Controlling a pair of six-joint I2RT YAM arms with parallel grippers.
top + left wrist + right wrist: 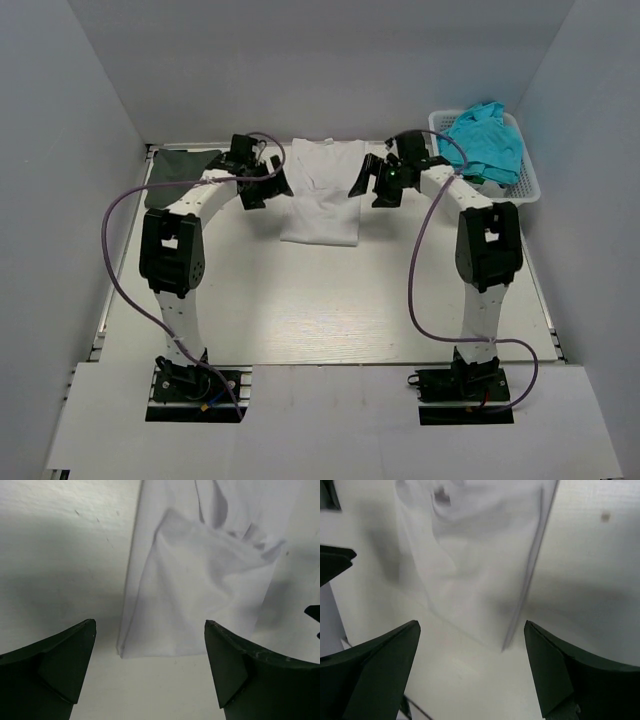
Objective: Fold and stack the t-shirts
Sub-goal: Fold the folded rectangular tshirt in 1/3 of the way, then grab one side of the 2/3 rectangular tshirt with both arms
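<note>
Top external shows us the white t-shirt lying between our left gripper and right gripper. Both grippers' fingers are spread, holding nothing, with a shirt edge just ahead of each pair.

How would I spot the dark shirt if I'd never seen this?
Start at the table and go to its far left corner. The dark olive-green shirt lies there, the only dark cloth: the white shirt lies centrally, the teal cloth in the basket.
</note>
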